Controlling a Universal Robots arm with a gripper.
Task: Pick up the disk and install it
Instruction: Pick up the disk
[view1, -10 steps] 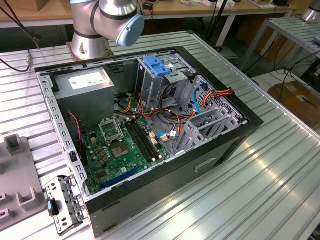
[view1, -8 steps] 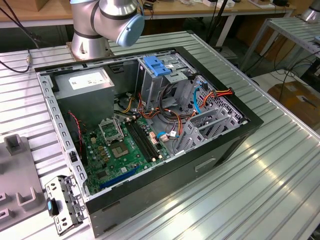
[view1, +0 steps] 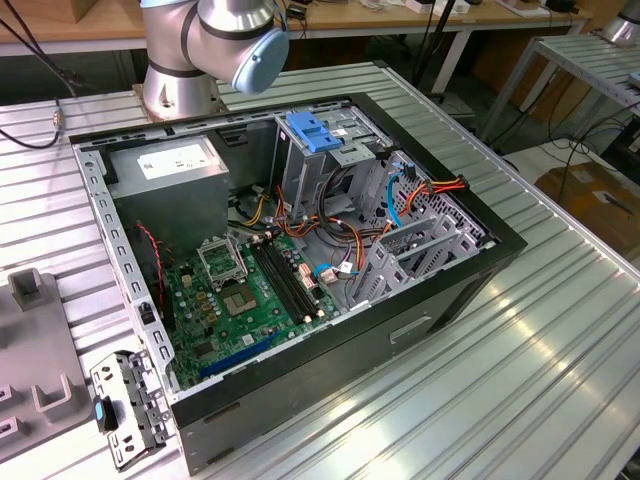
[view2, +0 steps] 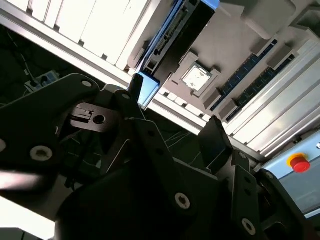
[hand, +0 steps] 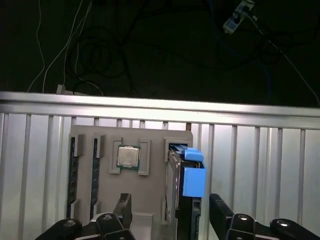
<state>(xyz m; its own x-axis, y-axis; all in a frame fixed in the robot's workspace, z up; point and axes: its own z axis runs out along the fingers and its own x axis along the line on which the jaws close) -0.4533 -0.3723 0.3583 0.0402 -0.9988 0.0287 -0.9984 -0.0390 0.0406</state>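
The gripper (hand: 170, 204) hangs at the disk (hand: 192, 175), its 2 fingers (hand: 124, 206) apart, 1 on each side. The disk stands on edge in a grey holder (hand: 150, 192) on the ribbed metal table (hand: 260, 165); cables (hand: 100, 55) lie on the dark floor beyond.

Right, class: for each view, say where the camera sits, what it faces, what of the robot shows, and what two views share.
Exterior view: off the arm, looking down into the open computer case on the slatted table; the arm's base joints show.
First wrist view: on the arm, facing the grey tray where the disk stands on edge; jaws apart, either side of it.
Second wrist view: on the arm, looking past the dark jaws at the tray.
Both wrist views share the disk and the processor chip.
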